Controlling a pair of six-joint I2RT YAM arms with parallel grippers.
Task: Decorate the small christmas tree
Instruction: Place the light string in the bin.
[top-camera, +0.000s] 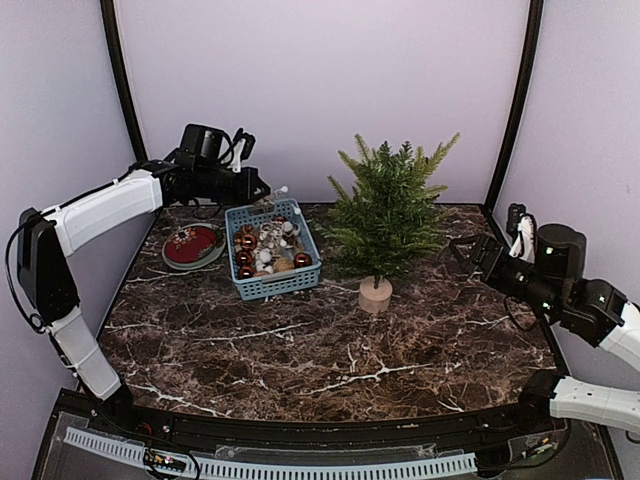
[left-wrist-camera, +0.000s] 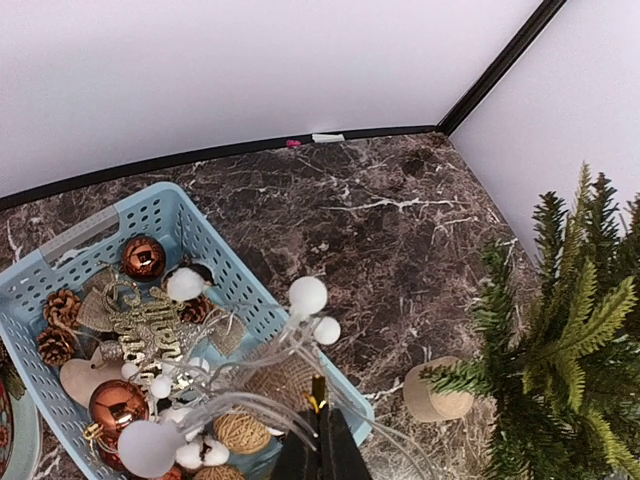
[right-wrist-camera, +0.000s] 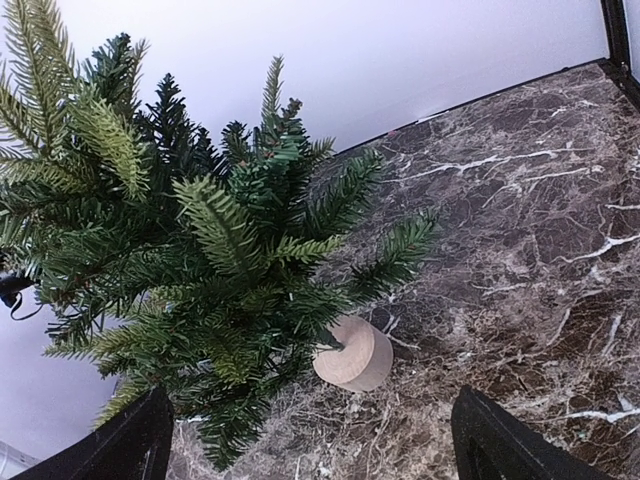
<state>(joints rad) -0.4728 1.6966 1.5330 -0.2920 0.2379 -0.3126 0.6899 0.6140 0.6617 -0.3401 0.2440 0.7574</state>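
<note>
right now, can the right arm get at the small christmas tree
Probably yes. The right gripper is open and faces the small christmas tree, with only bare table between them; the blue basket sits on the tree's far side.

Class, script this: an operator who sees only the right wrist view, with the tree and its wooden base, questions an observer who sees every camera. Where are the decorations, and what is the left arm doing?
Operator: Where are the decorations?
Observer: In a blue basket left of the small christmas tree, apart from it.
Operator: And the left claw?
Observer: The left claw is shut on a sprig of white balls, raised over the basket's far end.
</note>
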